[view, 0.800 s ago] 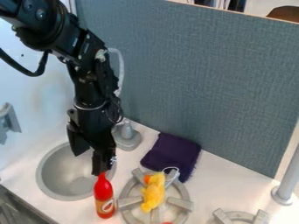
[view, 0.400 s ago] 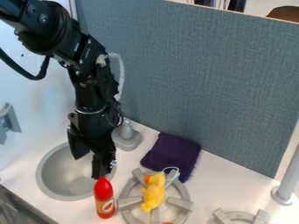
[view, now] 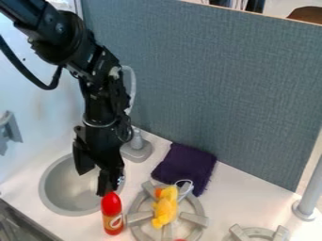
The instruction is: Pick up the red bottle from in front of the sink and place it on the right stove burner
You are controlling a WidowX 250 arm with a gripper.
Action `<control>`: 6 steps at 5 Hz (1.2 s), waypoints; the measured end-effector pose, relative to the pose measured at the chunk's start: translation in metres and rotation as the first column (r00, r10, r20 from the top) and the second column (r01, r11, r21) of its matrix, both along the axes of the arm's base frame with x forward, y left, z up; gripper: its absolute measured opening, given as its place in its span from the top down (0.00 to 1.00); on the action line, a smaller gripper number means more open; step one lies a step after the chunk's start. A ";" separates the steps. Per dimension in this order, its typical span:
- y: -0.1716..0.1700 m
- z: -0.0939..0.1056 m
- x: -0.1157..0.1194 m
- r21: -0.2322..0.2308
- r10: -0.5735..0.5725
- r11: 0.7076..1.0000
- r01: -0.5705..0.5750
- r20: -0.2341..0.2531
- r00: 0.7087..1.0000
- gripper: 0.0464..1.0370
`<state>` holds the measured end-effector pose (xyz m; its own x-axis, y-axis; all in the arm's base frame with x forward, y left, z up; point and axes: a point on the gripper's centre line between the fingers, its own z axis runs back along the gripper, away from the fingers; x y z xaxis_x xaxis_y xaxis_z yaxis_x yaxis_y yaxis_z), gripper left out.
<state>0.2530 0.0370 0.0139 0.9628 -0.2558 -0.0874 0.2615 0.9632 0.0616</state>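
fingers (view: 108, 175) apart, gripping nothing | red bottle (view: 112, 214) upright, below one tip, contact unclear

Red bottle (view: 112, 216) narrows gap between sink (view: 46, 193) and burner (view: 140, 217)

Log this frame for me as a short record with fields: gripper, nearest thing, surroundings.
gripper: open, over the sink's right side in the picture
nearest thing: red bottle, upright; its top meets the gripper in the picture, contact unclear
sink: round, gray, left of the bottle
burner: gray, yellow toy on it
cloth: purple, behind the burner
faucet: gray, behind the sink
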 end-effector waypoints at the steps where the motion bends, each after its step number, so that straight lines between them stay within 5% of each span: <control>1: 0.000 -0.011 0.002 -0.009 -0.018 1.000 0.018 -0.035 0.999 0.04; 6: 0.006 -0.032 0.008 -0.001 -0.030 1.000 0.030 -0.118 0.993 0.04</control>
